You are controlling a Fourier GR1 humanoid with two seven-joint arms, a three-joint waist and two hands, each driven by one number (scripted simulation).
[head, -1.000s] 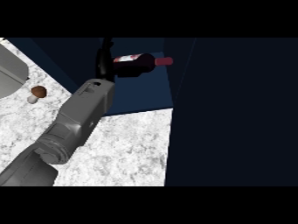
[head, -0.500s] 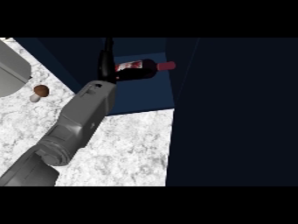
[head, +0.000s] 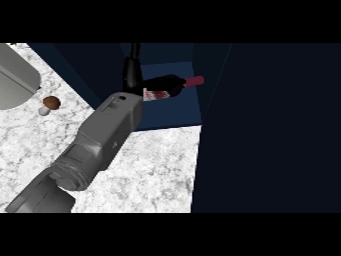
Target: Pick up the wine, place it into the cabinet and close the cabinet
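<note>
my grey forearm (head: 103,137) runs up from the lower left over the white marbled counter (head: 151,175) toward the dark cabinet (head: 165,107). my left hand (head: 134,75) is black against the dark opening, beside the wine (head: 165,89). the bottle lies tilted, red cap to the right, inside the cabinet's opening. left of my arm a brown mushroom (head: 50,104) sits on the counter beside a grey appliance (head: 7,75).
</note>
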